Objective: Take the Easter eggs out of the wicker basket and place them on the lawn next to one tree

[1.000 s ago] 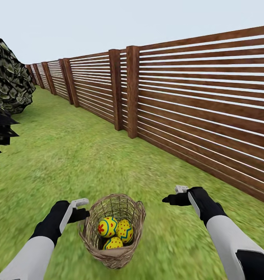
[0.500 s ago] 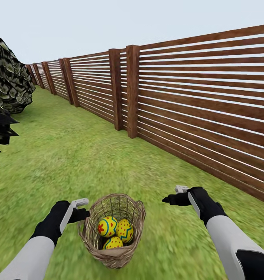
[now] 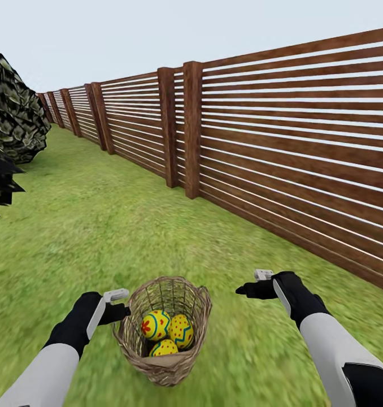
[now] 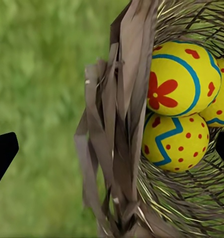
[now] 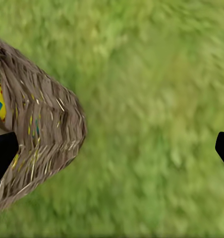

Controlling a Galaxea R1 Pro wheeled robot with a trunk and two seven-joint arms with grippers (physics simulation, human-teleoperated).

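Green lawn (image 3: 101,226) takes up most of the head view, running away alongside a brown slatted fence (image 3: 282,147) on the right, with a dark leafy bush (image 3: 11,113) at the far left. No thick bare tree trunk can be seen from here.

Next in size is the wicker basket (image 3: 164,362), sitting on the grass between the two arms, close to the robot. In the left wrist view its woven rim (image 4: 117,139) stands between the two dark fingertips, so the left gripper (image 3: 119,308) is spread wide, straddling the basket's edge rather than clamping it; whether it touches the twigs I cannot tell. The right gripper (image 3: 249,290) hangs off to the basket's right, well apart from it, its fingers also spread and holding nothing, with the basket's side and grass showing between them.

Smallest are the three eggs (image 3: 168,330), yellow with red dots and blue zigzags, all lying together inside the basket, touching each other.

Judging by this, the task has barely begun: no egg is out, none is beside a tree, and a tree has yet to be found. All three removals and placements are left.
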